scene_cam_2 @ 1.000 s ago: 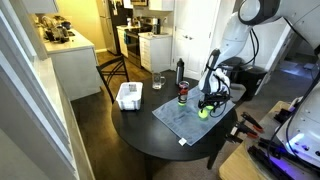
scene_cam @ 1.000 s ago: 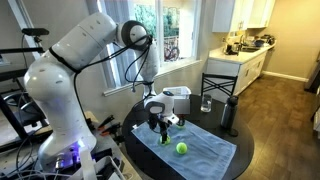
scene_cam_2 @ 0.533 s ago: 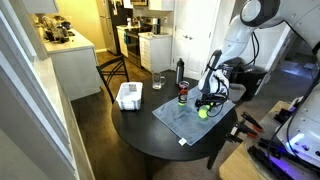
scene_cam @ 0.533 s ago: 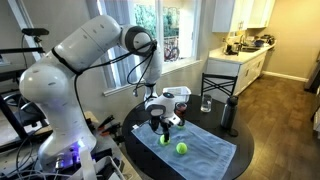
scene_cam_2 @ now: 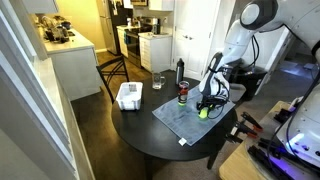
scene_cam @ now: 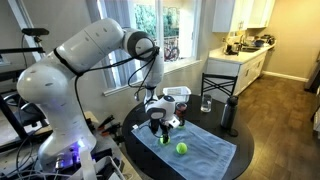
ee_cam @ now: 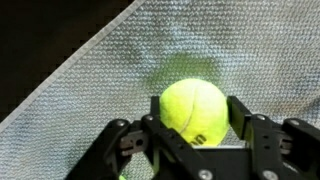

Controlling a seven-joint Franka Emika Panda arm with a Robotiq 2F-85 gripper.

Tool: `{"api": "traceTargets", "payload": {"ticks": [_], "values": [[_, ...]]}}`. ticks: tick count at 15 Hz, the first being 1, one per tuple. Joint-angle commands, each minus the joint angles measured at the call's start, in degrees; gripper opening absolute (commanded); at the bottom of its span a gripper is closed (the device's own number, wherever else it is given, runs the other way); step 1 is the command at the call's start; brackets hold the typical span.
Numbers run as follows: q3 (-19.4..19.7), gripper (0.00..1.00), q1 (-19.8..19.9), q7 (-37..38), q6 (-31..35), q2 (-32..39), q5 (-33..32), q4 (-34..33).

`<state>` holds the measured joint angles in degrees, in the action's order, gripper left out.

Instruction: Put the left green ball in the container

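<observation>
The left green ball (ee_cam: 196, 105), bright yellow-green, rests on a grey-blue towel (ee_cam: 90, 90). My gripper (ee_cam: 195, 118) stands straight over it, with a finger pressed against each side of the ball, so it is shut on it. In both exterior views the gripper (scene_cam: 161, 126) (scene_cam_2: 205, 106) is low over the towel with the ball (scene_cam: 165, 138) (scene_cam_2: 203, 113) at its tips. The container (scene_cam: 177, 96) (scene_cam_2: 129, 96), a whitish plastic tub, sits on the round dark table away from the towel.
A second green ball (scene_cam: 182, 148) lies on the towel (scene_cam: 200, 150) close to the held one. A clear glass (scene_cam_2: 158, 82), a tall dark bottle (scene_cam_2: 180, 72) and a small red object (scene_cam_2: 183, 97) stand on the table. A chair (scene_cam: 222, 85) stands behind the table.
The jaws stood wide around the ball and have now closed onto its sides. The arm has hardly shifted and the ball is still on the towel.
</observation>
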<state>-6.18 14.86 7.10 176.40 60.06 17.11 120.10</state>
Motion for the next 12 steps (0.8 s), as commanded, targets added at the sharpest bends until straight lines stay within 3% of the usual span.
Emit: {"api": "traceTargets", "payload": {"ticks": [1,5,12], "values": [[-1.35,0.42,2.33,-1.44,2.04,-0.3,-1.41,0.96],[-2.76,0.38,2.46,-0.94,5.29,-5.6,-1.11,6.06],[-11.32,0.38,6.72,0.8,10.75,-18.58,-2.53,16.35]]}}
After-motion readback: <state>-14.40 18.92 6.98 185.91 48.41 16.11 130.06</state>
